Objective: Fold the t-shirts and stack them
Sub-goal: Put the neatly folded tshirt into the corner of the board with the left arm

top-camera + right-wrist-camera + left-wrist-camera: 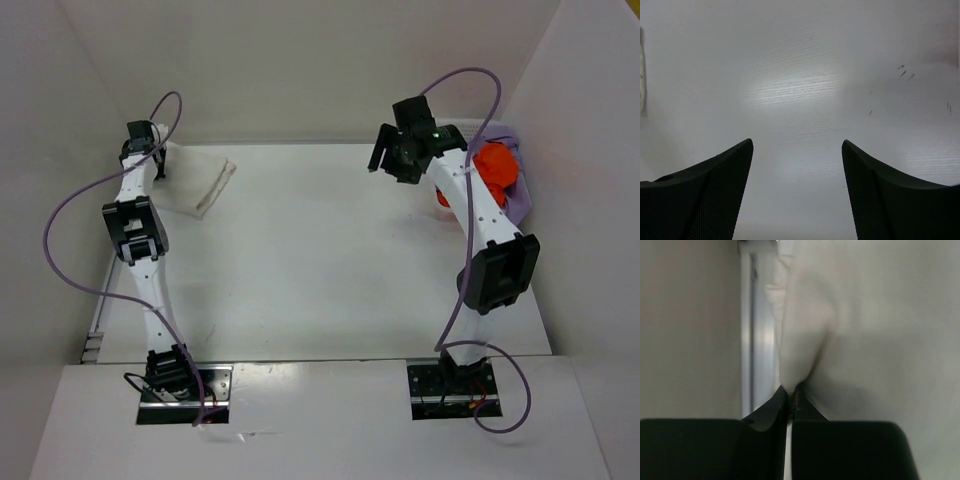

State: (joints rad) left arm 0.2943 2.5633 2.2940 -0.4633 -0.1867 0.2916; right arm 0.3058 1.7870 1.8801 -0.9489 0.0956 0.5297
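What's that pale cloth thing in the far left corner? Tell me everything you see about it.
The cream-white thing is soft, plain cloth, lying mostly flat at the far left corner of the table. A creased band runs along its right edge. The left gripper is shut on its left edge, pinching up a fold. Nothing else touches it.

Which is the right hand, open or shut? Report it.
Open: the right hand shows black fingers apart, white table visible between.
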